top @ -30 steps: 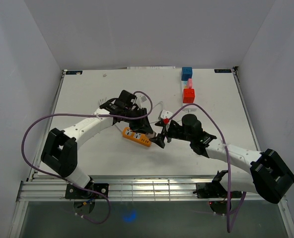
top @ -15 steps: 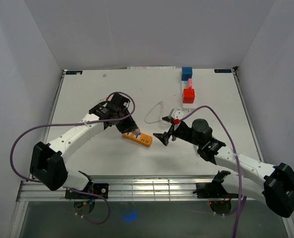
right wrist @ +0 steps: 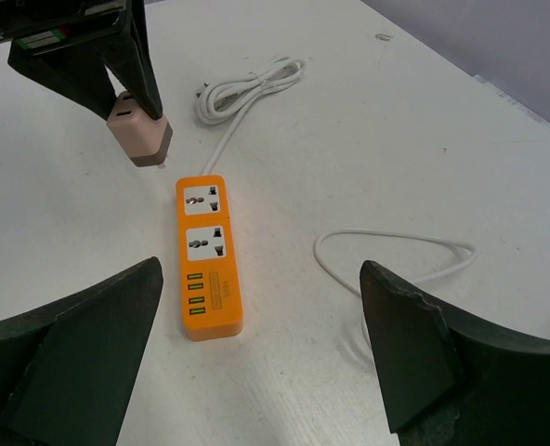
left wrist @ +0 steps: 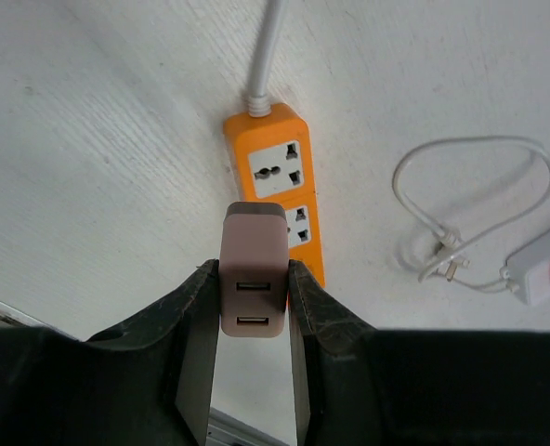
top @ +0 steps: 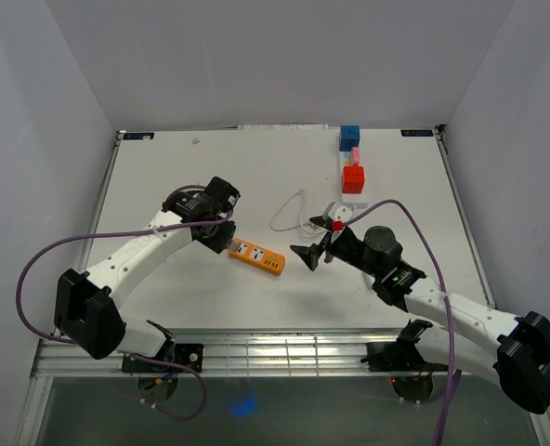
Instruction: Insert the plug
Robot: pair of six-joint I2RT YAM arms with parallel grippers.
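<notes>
The pinkish plug [left wrist: 253, 279] is clamped across its two side faces by the fingers of the left gripper [top: 225, 236], whose jaws are drawn in narrow to the width of its body. It is held off the table [top: 163, 167], over the cord end of the orange power strip [right wrist: 208, 255]; no contact between the two can be made out. Its face with two slots is turned up toward the left wrist camera, and a metal prong is seen at its lower edge in the right wrist view, so its long axis is set roughly upright, slightly tilted. The strip lies flat, its long axis slanted from upper left to lower right in the top view, sockets facing up. The right gripper [top: 310, 253] is spread wide and grips nothing, poised just beside the strip's far end
</notes>
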